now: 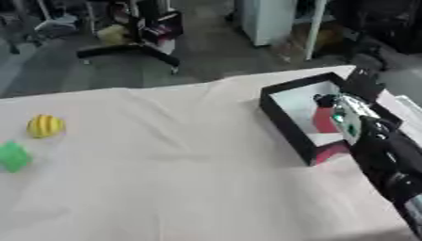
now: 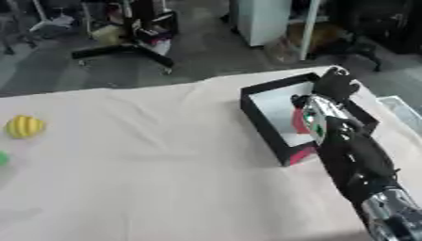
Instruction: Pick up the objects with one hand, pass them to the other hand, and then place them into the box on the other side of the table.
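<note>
A black box (image 1: 286, 123) with a white inside stands on the right part of the table. A red object (image 1: 325, 120) lies in it, partly hidden by my right arm. My right hand (image 1: 363, 84) hangs over the box's far right rim, its fingers straight and holding nothing. A yellow striped ball (image 1: 45, 125) and a green object (image 1: 14, 156) lie at the table's far left, well apart from the hand. The left hand shows in neither view.
A beige cloth (image 1: 165, 160) covers the table. The table's far edge runs just behind the box. Beyond it are a black chair base (image 1: 132, 49) and a white cabinet (image 1: 268, 19) on the floor. A pale flat thing (image 2: 403, 110) lies right of the box.
</note>
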Motion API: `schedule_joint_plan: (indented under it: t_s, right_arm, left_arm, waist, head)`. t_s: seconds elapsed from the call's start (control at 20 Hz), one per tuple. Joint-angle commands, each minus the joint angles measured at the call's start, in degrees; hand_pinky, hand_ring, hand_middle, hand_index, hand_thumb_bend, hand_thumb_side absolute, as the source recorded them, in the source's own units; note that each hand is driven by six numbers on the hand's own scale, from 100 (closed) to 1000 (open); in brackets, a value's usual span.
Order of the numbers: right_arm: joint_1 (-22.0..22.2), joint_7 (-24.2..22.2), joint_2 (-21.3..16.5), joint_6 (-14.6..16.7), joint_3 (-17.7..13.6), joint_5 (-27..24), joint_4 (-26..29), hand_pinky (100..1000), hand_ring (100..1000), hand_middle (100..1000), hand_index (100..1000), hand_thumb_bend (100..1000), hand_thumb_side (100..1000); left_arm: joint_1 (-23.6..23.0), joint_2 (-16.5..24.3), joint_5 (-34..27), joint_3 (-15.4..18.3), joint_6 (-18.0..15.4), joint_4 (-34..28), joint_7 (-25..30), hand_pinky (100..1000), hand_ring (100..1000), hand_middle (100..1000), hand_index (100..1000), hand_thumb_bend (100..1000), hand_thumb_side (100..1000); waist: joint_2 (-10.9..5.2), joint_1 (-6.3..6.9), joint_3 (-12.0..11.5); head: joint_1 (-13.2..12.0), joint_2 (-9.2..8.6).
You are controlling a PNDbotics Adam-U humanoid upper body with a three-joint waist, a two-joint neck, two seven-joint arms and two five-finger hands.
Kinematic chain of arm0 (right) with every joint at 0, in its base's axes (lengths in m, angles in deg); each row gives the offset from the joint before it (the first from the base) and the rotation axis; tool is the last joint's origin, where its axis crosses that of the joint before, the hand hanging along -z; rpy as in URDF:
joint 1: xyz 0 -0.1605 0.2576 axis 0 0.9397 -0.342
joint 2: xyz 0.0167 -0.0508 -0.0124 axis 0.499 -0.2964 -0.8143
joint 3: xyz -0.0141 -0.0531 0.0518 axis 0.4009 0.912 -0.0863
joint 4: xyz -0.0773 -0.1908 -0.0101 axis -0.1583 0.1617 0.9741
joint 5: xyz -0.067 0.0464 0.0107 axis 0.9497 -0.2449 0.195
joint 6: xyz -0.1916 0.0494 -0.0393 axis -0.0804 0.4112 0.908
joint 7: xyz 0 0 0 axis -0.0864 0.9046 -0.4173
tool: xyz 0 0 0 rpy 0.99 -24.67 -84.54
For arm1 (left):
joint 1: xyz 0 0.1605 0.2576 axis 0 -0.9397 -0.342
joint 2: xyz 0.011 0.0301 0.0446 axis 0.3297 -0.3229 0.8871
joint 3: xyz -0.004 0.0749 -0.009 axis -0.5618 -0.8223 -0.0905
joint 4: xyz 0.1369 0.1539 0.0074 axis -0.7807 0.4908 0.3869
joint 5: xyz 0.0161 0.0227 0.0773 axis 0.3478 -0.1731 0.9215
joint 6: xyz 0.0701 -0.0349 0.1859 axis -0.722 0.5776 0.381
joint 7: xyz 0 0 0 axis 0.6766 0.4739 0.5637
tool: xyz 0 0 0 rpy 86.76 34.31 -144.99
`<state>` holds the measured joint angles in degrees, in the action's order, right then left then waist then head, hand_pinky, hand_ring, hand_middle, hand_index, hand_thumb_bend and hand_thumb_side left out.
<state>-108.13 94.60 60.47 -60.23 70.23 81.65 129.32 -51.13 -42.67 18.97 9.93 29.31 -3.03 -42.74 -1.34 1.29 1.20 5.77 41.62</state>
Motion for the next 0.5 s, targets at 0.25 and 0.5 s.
schedule_joint_plan:
  t_s: [0.25, 0.5]
  right_arm:
    - [7.15, -7.0, 2.06, 11.12, 4.27, 12.29, 30.92, 674, 929, 816, 996, 366, 334]
    - [15.4, -7.26, 11.46, 19.71, 9.72, 18.44, 47.98, 646, 905, 774, 954, 242, 291]
  left_arm:
    - [1.68, 5.35, 11.5, 1.37, 0.25, 5.17, -3.13, 819, 757, 762, 870, 1000, 435]
    - [5.93, 11.46, 21.86, -3.05, -3.68, 18.67, -6.44, 830, 766, 759, 882, 917, 379]
  waist:
    - [-0.2, 0.06, 1.02]
    - [-0.15, 0.57, 2.43]
  head:
    - [-10.61, 1.58]
    - [-18.5, 2.47]
